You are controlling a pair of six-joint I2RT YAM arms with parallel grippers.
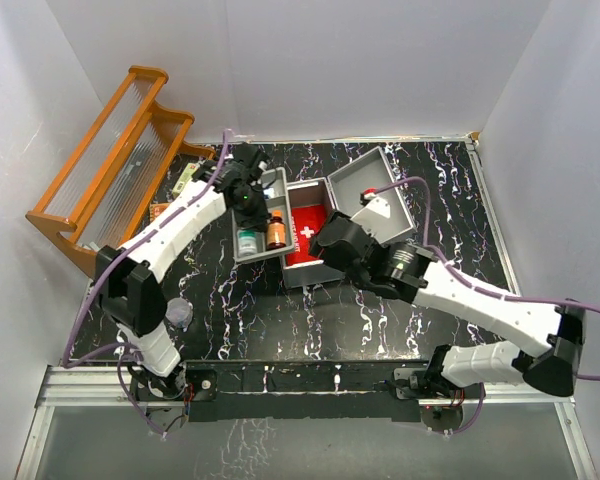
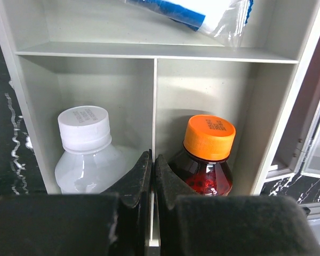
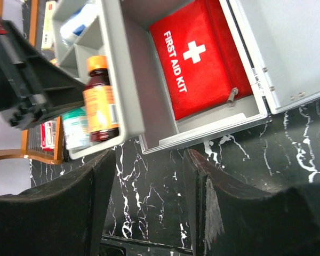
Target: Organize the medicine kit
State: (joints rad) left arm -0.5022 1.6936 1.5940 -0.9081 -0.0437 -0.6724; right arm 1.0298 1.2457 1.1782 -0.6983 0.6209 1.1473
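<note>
The medicine kit (image 1: 315, 276) lies open mid-table, its lid (image 1: 380, 178) swung back to the right. A red first-aid pouch (image 1: 305, 228) lies inside it (image 3: 202, 58). My left gripper (image 2: 153, 158) is shut on the centre divider of a grey tray (image 2: 96, 50), which it holds just left of the kit (image 1: 259, 257). An orange-capped brown bottle (image 2: 208, 152), a white-capped bottle (image 2: 85, 144) and a plastic bag (image 2: 202, 13) sit in the tray. My right gripper (image 3: 149, 160) hangs open over bare table by the kit's near wall (image 3: 218, 128), with nothing between its fingers.
A wooden rack (image 1: 110, 150) stands at the far left, with small boxes (image 1: 185, 178) beside it. Nothing lies in the kit's lid. A small clear object (image 1: 178, 312) rests near the left arm's base. White walls close in the table.
</note>
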